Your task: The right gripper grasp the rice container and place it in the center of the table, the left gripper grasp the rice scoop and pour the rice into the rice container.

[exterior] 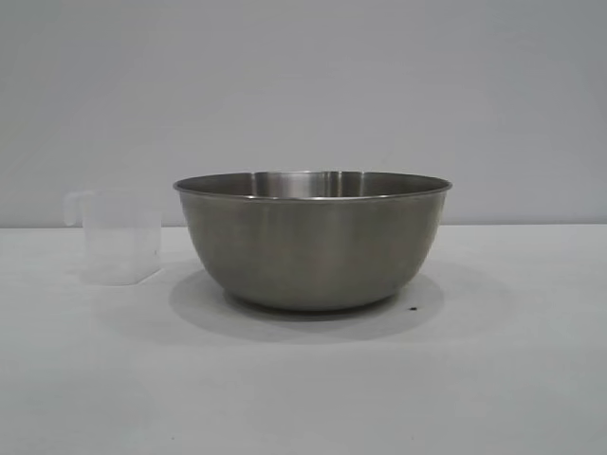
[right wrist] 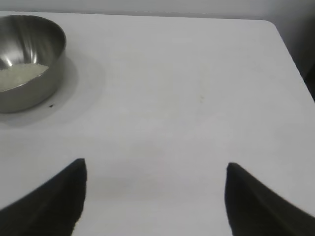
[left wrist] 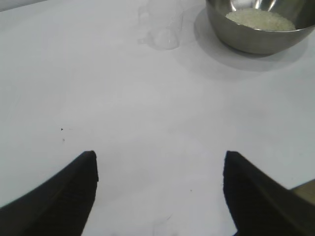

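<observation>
You see rice container (exterior: 313, 242) mid-counter (exterior: 512, 379), rice (left wrist: 260, 19) inside; rice scoop (exterior: 121, 237) upright just beside it. Left tool (left wrist: 160, 162) & right tool (right wrist: 156, 169): both wide, holding nothing.

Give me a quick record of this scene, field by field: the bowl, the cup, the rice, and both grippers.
bowl: large round brushed steel bowl, upright mid-table
cup: small clear plastic measuring cup, upright beside the bowl, apart from it, looks empty
rice: white grains piled inside the bowl
left gripper: open, empty, over bare table short of the cup
right gripper: open, empty, over bare table away from the bowl
surface: plain white table
</observation>
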`<state>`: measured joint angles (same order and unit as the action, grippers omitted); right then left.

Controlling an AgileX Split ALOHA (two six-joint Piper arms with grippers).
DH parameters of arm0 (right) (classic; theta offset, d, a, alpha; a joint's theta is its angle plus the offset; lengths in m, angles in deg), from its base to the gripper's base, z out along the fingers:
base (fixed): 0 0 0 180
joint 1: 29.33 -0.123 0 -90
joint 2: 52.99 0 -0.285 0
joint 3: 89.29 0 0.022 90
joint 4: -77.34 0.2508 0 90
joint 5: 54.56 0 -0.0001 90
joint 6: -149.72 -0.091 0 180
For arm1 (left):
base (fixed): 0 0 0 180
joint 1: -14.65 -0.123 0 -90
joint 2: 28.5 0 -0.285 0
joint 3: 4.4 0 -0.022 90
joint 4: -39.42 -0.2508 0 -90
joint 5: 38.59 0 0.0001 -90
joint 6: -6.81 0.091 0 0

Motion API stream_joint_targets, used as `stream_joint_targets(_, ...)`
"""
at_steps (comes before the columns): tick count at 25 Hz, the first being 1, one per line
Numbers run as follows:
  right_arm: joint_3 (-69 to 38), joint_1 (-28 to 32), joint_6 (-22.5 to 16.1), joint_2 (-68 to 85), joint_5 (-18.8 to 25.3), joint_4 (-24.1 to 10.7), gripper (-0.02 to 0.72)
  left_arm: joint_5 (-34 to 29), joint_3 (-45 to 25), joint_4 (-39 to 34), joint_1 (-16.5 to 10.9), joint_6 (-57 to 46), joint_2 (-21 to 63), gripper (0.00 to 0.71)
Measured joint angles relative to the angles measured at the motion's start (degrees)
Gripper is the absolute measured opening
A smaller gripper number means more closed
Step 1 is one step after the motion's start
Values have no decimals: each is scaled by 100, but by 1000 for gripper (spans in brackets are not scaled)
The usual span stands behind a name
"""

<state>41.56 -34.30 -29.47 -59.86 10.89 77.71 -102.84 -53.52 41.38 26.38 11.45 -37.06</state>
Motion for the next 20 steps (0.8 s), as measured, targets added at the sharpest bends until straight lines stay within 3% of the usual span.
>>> stream_joint_targets(9,0,0,0,0,0,0,541,0,0,0,-1047,0,173,473)
stream_joint_targets(20,-9,-46,0,0,0,0,541,0,0,0,-1149,0,175,473)
